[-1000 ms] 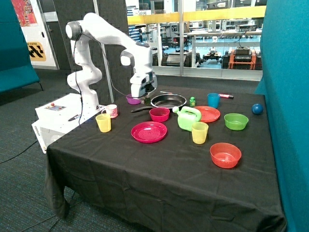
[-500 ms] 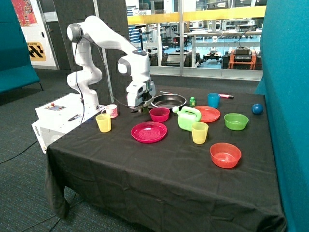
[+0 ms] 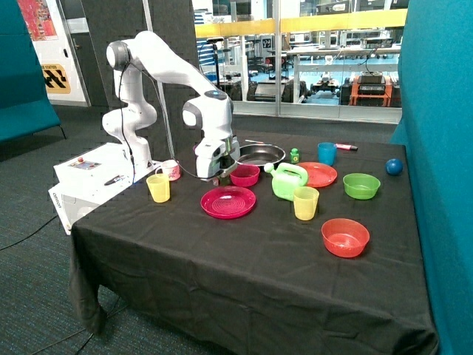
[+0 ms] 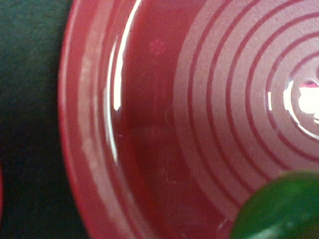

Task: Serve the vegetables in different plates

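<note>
Vegetables: only 1 visible, a dark green lump (image 4: pixel 276 209) close under the wrist camera, over the magenta plate's ridged face; held in the gripper.
Table: black cloth (image 3: pixel 244 259), carrying all the dishes.
Arm: white Franka (image 3: pixel 159 63), bent down toward the far rim of the magenta plate.
Magenta plate: (image 3: pixel 228 202) near the table's middle, between the yellow cup (image 3: pixel 158 187) and a second yellow cup (image 3: pixel 305 203); concentric ridges fill the wrist view (image 4: pixel 149 124).
Orange-red plate: (image 3: pixel 319 174) behind the green watering can (image 3: pixel 289 181); looks bare.
Gripper: (image 3: pixel 215 176) low, just beside the pink bowl (image 3: pixel 244 174); fingers closed on the vegetable.
</note>
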### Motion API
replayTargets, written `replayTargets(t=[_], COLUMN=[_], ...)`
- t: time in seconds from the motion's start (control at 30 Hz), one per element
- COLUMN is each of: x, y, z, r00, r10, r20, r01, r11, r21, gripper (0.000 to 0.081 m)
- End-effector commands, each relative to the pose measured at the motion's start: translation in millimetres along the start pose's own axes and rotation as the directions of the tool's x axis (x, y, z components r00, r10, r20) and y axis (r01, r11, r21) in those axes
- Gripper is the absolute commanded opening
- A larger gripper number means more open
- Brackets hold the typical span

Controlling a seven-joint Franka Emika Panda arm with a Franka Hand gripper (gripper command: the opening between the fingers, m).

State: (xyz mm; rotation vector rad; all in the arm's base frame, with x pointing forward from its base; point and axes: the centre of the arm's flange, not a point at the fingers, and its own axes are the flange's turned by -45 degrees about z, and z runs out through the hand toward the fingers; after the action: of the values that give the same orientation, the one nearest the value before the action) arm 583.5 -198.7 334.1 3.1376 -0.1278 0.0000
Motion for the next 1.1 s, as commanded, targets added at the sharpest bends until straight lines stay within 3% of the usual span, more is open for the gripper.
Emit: replayTargets(t=[0.0, 0.53, 0.63, 0.67, 0.83, 1.07], x=[17, 22, 21, 21, 21, 23], y=[4, 3, 3, 3, -2, -8], z=[22.9, 39.6, 37.3, 36.7, 31.9, 28.4], r00=[1.0, 1.0, 1.0, 1.0, 0.999, 0.999], r10=[-0.01, -0.012, -0.021, -0.022, -0.037, -0.051], r20=[0.0, 0.0, 0.0, 0.0, 0.0, 0.0], r01=[0.01, 0.012, 0.021, 0.022, 0.037, 0.051], r11=[1.0, 1.0, 1.0, 1.0, 0.999, 0.999], r21=[0.0014, 0.0014, 0.0014, 0.0014, 0.0014, 0.0014], gripper=[0.0, 0.0021, 0.0325, 0.0381, 0.0585, 0.0703])
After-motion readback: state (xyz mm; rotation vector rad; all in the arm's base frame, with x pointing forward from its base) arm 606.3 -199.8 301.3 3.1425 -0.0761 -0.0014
